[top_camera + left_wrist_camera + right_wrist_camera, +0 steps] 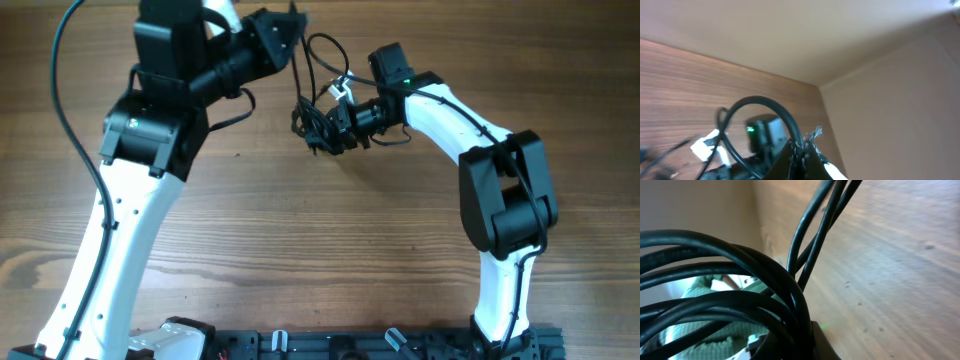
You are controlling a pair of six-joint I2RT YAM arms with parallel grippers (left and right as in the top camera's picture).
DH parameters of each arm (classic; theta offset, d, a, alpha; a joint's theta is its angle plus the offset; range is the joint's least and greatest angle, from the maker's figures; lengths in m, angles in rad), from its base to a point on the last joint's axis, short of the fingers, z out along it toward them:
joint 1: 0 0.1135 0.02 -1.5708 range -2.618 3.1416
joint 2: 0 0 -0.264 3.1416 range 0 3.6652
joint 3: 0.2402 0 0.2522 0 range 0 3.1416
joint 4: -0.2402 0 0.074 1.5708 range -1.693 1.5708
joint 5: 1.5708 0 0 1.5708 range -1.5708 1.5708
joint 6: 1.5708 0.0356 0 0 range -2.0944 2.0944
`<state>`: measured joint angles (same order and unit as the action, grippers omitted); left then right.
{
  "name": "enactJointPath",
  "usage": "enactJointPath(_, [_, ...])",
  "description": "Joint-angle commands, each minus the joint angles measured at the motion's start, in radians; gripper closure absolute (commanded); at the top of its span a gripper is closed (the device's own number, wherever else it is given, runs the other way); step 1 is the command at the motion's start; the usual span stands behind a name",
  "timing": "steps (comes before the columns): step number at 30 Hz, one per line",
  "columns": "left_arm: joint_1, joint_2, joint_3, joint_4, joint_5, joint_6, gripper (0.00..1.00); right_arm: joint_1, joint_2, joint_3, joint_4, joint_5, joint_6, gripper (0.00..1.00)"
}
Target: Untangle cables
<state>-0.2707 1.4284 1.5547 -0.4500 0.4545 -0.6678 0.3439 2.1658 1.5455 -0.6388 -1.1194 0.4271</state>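
Nearest the robot's base, the brown wood-grain table [330, 250] carries no part of the work; all handling takes place toward the far edge.

In the middle distance, the right gripper [322, 128] is pressed together on the thin black cables with small plug connectors [303, 115]. The right wrist view confirms this: looped strands fill the picture directly ahead of the fingers. The main knot therefore sits at, and just to the left of, the right gripper. A small white part of the right gripper's mount lies just beyond it.

Farther away, the left gripper [290, 30] is also pressed together. In the left wrist view it pinches one strand, which arches away in a loop. From this gripper the strand drops back toward the knot.

The governing relation: the knot lies near-side and slightly right of the left gripper, with the linking strand's long axis running near to far between the two grippers. The right arm is nearer the knot. Separation along that axis probably tightens the strand; a sideways draw likely frees more loops.
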Motion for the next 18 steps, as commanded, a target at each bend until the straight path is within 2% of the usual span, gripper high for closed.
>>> enactJointPath(1, [0.080, -0.035, 0.018, -0.147, -0.046, -0.006, 0.96, -0.045, -0.012, -0.009, -0.030, 0.214, -0.003, 0.95])
enactJointPath(9, [0.222, -0.028, 0.018, -0.665, -0.525, 0.008, 0.96, -0.130, -0.263, -0.009, -0.188, 0.737, -0.040, 0.96])
enactJointPath(11, [0.244, -0.024, 0.018, -0.737, -0.585, 0.013, 0.96, -0.152, -0.305, -0.009, -0.237, 0.832, -0.066, 0.96])
enactJointPath(14, [0.268, -0.006, 0.011, -0.813, -0.653, 0.091, 0.96, -0.181, -0.319, -0.009, -0.323, 0.992, -0.067, 0.96])
enactJointPath(18, [0.275, 0.042, -0.043, -0.820, -0.674, 0.119, 0.96, -0.186, -0.317, -0.009, -0.343, 1.007, -0.087, 0.96])
